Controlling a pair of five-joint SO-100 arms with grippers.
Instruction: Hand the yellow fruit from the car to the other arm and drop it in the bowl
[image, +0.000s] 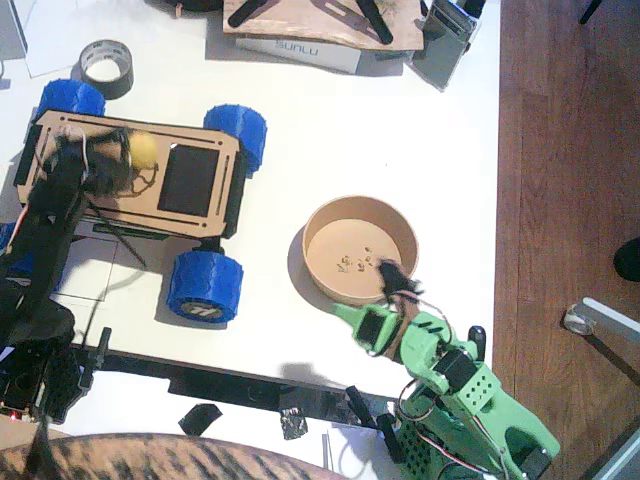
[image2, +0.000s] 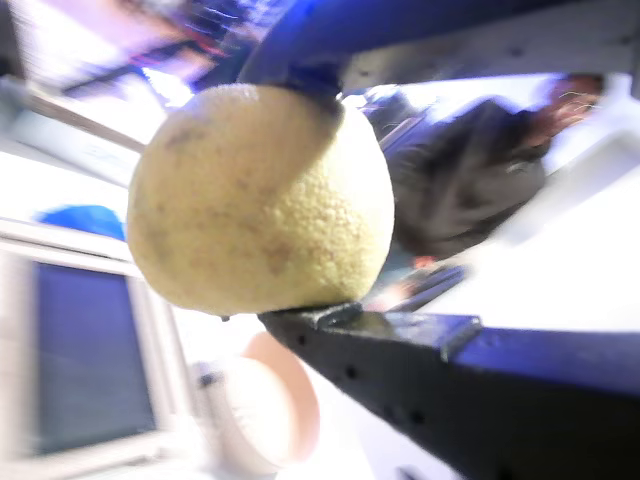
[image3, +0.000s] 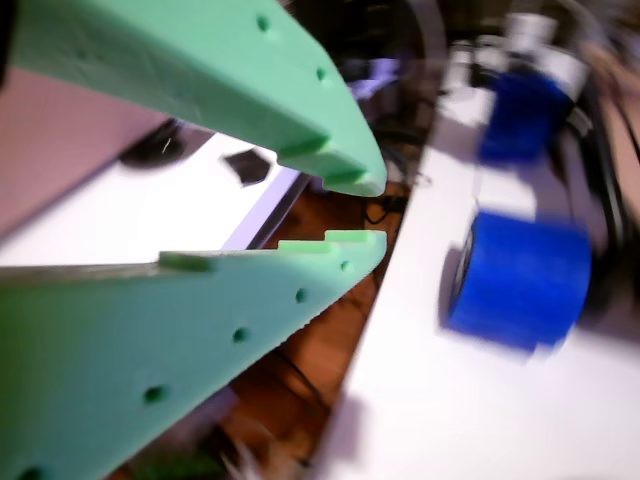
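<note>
The yellow fruit (image: 146, 148) is over the plywood deck of the car (image: 190, 182), near the middle of its back edge. My left gripper (image: 132, 155), the black one, is shut on it. In a wrist view the yellow fruit (image2: 260, 200) fills the space between the dark jaws of the left gripper (image2: 300, 190), pinched top and bottom. The tan bowl (image: 322, 222) stands right of the car. Just in front of the bowl, the green right gripper (image: 345, 314) points left. In its wrist view the right gripper (image3: 365, 210) holds nothing, its jaws almost together.
A grey tape roll (image: 105, 68) lies at the back left. A board and a box (image: 300, 45) sit along the far edge. A person shows blurred in a wrist view (image2: 470, 170). The car's blue wheel (image3: 520, 280) lies ahead of the green jaws.
</note>
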